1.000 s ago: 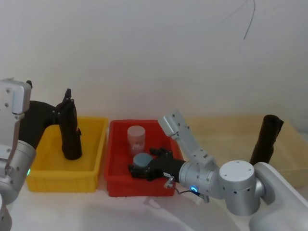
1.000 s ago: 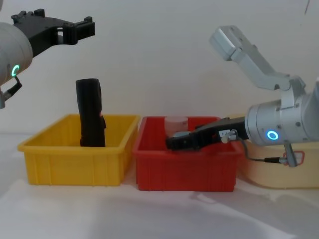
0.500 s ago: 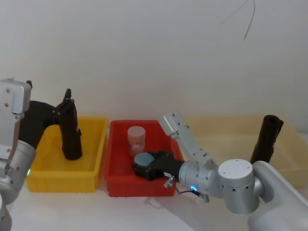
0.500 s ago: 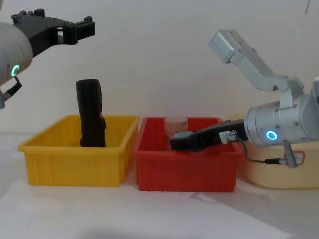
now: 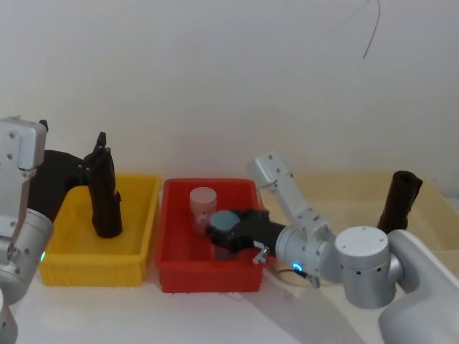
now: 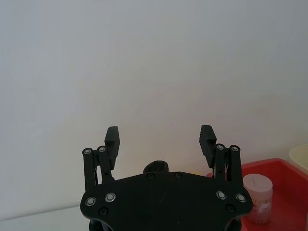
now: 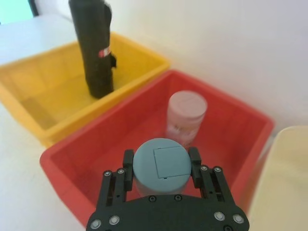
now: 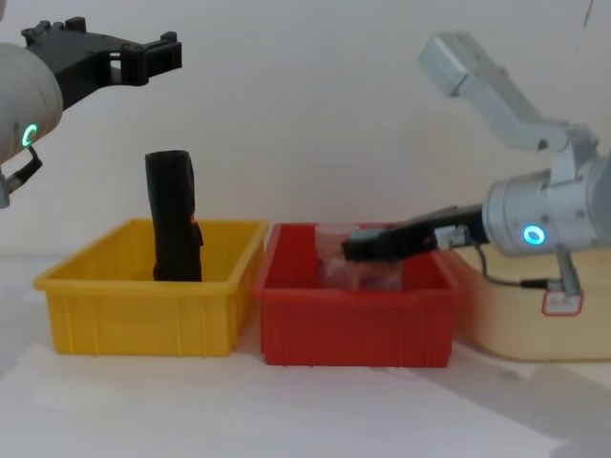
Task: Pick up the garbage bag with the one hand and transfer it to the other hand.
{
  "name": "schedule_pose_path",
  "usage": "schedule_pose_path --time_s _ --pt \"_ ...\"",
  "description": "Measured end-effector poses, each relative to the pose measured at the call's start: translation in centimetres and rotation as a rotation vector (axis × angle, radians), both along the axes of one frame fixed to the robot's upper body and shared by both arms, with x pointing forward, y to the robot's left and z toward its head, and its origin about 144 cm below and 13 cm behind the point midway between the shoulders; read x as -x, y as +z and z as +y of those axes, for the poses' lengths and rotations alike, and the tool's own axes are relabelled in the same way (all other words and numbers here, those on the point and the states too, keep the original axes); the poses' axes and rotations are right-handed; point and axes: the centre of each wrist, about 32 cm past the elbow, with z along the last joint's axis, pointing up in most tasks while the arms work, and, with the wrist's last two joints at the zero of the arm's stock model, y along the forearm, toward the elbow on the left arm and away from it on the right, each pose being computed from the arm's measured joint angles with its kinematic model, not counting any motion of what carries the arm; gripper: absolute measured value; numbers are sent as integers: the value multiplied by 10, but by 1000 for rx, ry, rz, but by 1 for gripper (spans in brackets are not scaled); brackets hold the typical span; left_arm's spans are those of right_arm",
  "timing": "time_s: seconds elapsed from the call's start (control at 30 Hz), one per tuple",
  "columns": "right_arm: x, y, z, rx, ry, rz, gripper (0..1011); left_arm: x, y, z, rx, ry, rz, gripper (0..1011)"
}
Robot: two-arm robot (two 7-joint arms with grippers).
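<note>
The garbage bag [image 5: 106, 206] is a tall black roll with a small red mark, standing upright in the yellow bin [image 8: 143, 320]; it also shows in the chest view [image 8: 174, 219] and the right wrist view [image 7: 96, 48]. My left gripper [image 6: 160, 135] hangs open above and in front of the bag, apart from it, high at the left of the chest view [image 8: 124, 50]. My right gripper [image 5: 231, 231] is over the red bin [image 8: 353, 324], shut on a short blue-capped jar [image 7: 161, 160] that it holds above the bin floor.
A clear pink-capped jar [image 5: 203, 204] stands at the back of the red bin. A cream bin [image 8: 516, 324] sits to the right, with another black roll [image 5: 398, 204] standing in it. A white wall runs close behind the bins.
My right gripper has lifted the blue-capped jar off the red bin's floor and drawn it a little to the right. The left arm and the garbage bag have not moved.
</note>
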Motion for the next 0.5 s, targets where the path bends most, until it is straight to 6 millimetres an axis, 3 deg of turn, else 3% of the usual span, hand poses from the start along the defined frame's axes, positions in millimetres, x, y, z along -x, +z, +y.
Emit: schedule_pose_path --time_s 0.5 --pt "2 46 -36 -51 -108 -184 663 0 0 0 0 0 0 1001"
